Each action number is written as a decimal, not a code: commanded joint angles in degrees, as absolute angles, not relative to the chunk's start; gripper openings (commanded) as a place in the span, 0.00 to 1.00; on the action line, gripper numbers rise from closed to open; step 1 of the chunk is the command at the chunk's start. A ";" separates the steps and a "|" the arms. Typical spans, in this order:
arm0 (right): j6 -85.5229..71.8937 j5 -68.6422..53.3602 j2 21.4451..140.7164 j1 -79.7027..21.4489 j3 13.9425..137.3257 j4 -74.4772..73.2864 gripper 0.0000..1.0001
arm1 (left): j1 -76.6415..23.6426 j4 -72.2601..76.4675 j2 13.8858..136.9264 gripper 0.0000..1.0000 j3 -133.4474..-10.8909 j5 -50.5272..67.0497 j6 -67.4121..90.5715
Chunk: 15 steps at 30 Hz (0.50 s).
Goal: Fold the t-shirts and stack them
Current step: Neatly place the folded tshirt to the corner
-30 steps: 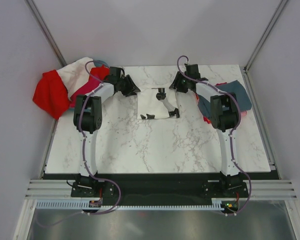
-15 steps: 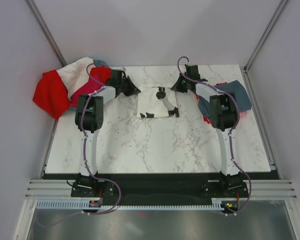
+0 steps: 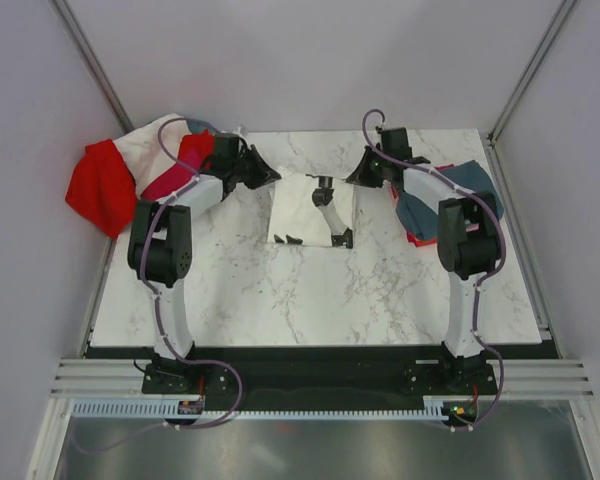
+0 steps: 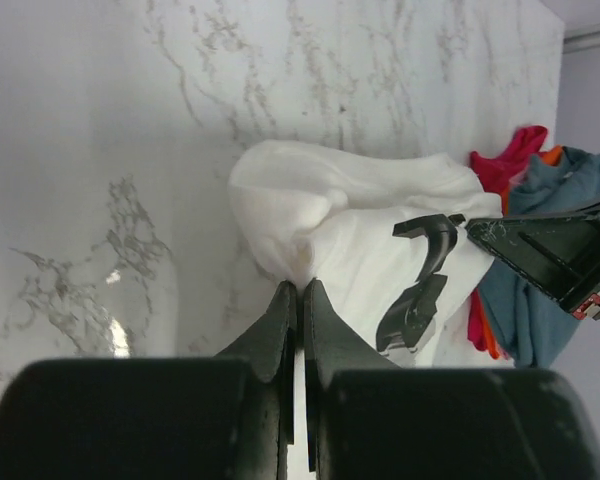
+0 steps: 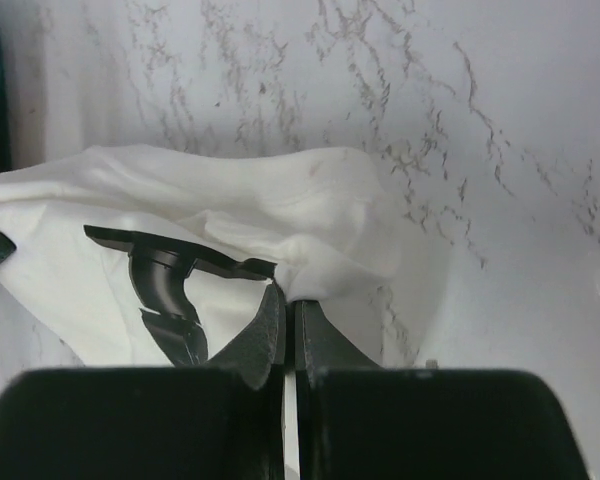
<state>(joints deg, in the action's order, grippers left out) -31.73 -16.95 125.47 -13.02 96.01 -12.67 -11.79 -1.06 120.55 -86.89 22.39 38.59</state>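
Both pairs of jaws have clamped shut since a second ago, and the arms' elbows have swung outward. The left gripper [image 4: 300, 290] and right gripper [image 5: 285, 300] each pinch a far corner of the white t-shirt [image 3: 305, 215], probably to lift it onto the stack at the right. It lies by the table's [image 3: 310, 300] far edge, between the red shirt [image 3: 100, 185] at the far-left corner and the slate grey-blue shirt [image 3: 485, 190] at the right edge.

A white marble-patterned table [image 3: 310, 290] stands between plain grey walls [image 3: 310, 60].
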 commanded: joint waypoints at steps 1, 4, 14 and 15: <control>-29.97 -17.76 114.63 -13.27 92.82 -11.78 0.00 | -12.91 2.29 109.53 0.02 -84.03 19.86 38.76; -29.62 -16.62 107.07 -12.83 88.34 -11.78 0.00 | -14.32 2.29 103.11 0.02 -81.39 18.90 38.85; -29.88 -6.25 82.29 -6.69 82.79 -19.93 0.00 | -29.43 0.97 87.63 0.02 -79.10 5.81 39.64; -29.45 -3.28 81.05 -5.46 83.40 -21.26 0.00 | -30.57 0.97 87.10 0.02 -79.80 5.28 39.99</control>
